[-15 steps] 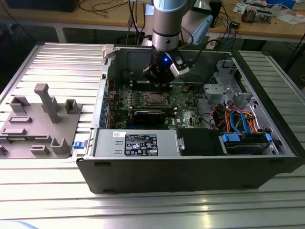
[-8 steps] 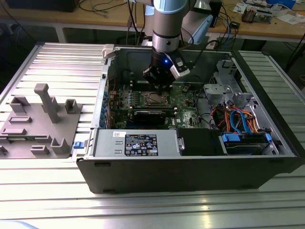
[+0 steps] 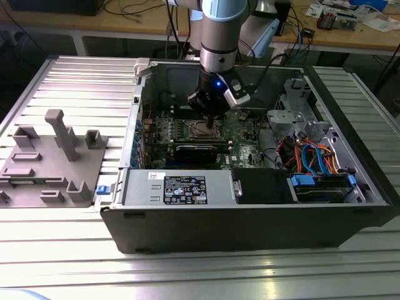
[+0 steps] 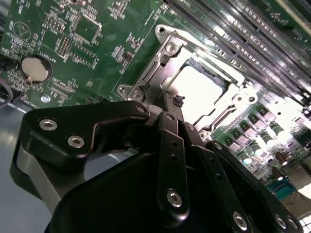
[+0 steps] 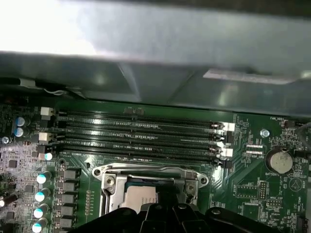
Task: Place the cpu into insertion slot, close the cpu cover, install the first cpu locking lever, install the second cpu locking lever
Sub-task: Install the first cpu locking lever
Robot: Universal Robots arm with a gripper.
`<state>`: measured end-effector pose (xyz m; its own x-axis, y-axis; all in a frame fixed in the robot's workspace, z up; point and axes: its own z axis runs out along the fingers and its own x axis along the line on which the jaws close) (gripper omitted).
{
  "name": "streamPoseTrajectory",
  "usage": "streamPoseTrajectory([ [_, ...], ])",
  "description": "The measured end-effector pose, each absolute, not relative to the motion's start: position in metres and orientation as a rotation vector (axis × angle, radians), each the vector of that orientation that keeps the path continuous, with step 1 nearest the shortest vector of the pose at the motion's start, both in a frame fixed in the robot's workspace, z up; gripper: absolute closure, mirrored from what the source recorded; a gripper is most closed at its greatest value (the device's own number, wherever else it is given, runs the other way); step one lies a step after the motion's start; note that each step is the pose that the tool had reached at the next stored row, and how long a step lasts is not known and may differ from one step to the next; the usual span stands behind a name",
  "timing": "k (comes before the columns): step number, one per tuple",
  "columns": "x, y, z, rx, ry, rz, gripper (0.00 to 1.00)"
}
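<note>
while the gripper (image 4: 179, 103) hangs pressed together over the cpu (image 4: 201, 94), cpu cover (image 4: 163, 58) down, memory slots (image 5: 141, 138) beside

A single robot arm (image 3: 219, 37) reaches straight down, its wrist vertical, ending in a black gripper (image 4: 176, 103) whose two fingers are pressed together at the tips.

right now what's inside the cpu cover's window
Through the cpu cover window, the cpu shows its pale metal top, seated flat in the insertion slot. The slot's contacts lie hidden beneath it, and the pincer blocks the near edge.
</note>
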<state>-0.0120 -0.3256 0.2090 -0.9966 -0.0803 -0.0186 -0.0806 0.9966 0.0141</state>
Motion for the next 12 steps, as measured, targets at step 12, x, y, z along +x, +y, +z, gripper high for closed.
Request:
streamPoseTrajectory([
  [12,-0.0121,-0.3360,0.2110,-0.126,3.121,0.024,0.89],
])
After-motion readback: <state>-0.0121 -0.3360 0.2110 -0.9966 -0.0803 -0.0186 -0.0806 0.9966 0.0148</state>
